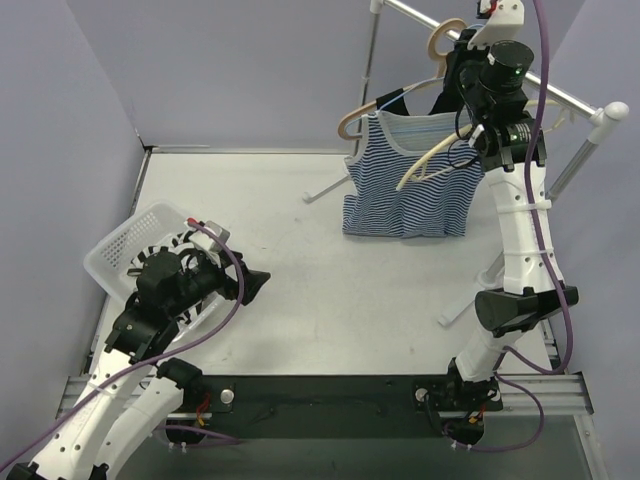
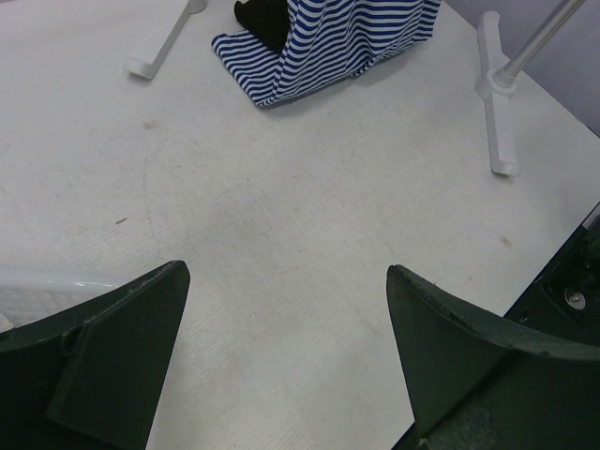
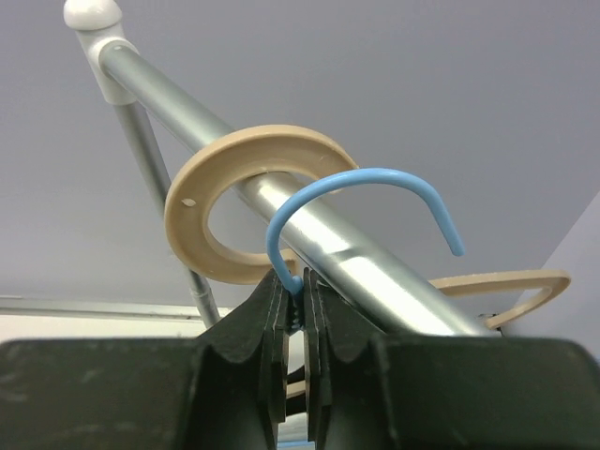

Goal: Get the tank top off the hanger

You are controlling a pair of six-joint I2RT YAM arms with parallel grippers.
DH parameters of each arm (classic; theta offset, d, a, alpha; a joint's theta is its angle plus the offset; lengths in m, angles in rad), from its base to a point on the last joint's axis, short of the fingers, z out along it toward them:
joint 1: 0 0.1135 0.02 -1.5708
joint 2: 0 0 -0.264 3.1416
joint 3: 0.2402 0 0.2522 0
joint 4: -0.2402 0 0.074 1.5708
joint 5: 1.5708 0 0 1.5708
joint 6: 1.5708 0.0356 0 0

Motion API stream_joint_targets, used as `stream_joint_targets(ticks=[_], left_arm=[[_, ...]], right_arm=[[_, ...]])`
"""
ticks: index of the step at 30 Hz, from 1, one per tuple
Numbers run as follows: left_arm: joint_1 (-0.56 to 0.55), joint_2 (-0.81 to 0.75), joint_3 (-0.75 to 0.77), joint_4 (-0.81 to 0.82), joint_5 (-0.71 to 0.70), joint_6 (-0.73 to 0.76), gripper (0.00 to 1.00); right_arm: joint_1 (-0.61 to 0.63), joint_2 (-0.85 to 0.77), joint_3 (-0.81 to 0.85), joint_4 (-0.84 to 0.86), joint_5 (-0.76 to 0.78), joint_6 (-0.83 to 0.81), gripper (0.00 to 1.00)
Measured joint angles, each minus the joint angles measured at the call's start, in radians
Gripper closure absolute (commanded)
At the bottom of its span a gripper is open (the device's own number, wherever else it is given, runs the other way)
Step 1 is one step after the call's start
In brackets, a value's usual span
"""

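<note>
1. Blocking the top view, the right arm's wrist covers the right gripper (image 1: 458,80) and the hanger necks. I cannot tell there which hanger carries the tank top (image 1: 408,185).
2. In the right wrist view the jaws are clamped tight on the thin shank of the blue hook (image 3: 366,178), just under the rail (image 3: 178,98). The hook curls over the rail, with its open tip pointing down to the gripper's right.
3. A tan ring (image 3: 248,155), flat and wide, is threaded on the rail directly behind the blue hook. I cannot tell whether the 2 touch. A second tan hanger (image 3: 506,286) pokes out low right of the gripper, and the rest of it is cut off.
4. The tank top is a blue-and-white striped knit hanging below the right gripper. Its hem reaches the table (image 1: 330,300) and looks bunched there. It is out of frame in the right wrist view.
5. The left gripper (image 2: 286,277) has its fingers spread wide, well above the matte white table. The tank top hem is well ahead of it, and white rack feet (image 2: 497,103) flank the hem, 1 each side.
6. For room, there is open table from the left gripper forward to the hem. A white perforated basket (image 1: 120,245) sits under the left wrist. Grey walls are close on the left side and the far side.
</note>
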Motion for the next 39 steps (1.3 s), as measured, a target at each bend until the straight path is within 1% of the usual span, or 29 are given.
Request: stream_joint_targets(ticks=[10,14,16,20,26,31,35,39], left_arm=[[0.014,-0.003,0.0,0.006,0.016,0.0,0.03],[0.023,-0.003,-0.002,0.007,0.022,0.0,0.03],[0.027,-0.003,-0.003,0.008,0.026,-0.001,0.03],[0.031,-0.003,-0.005,0.012,0.033,-0.003,0.03],[0.032,-0.002,-0.006,0.018,0.033,-0.027,0.03],[0.032,0.005,0.014,0.01,0.069,-0.034,0.03],[0.032,0.023,0.084,-0.002,0.083,-0.034,0.03],[0.032,0.031,0.128,-0.005,0.086,-0.034,0.03]], right_arm=[[0.0,-0.006,0.028,-0.065,-0.039,0.013,1.0],[0.026,-0.022,0.029,-0.079,-0.055,0.029,1.0],[0.07,-0.049,0.003,-0.081,-0.035,0.014,1.0],[0.2,-0.109,-0.046,-0.075,0.014,-0.034,1.0],[0.343,-0.201,-0.151,-0.061,0.049,-0.034,1.0],[0.459,-0.259,-0.225,-0.05,0.104,-0.031,1.0],[0.493,-0.286,-0.262,-0.05,0.145,-0.05,1.0],[0.457,-0.292,-0.271,-0.043,0.201,-0.087,1.0]])
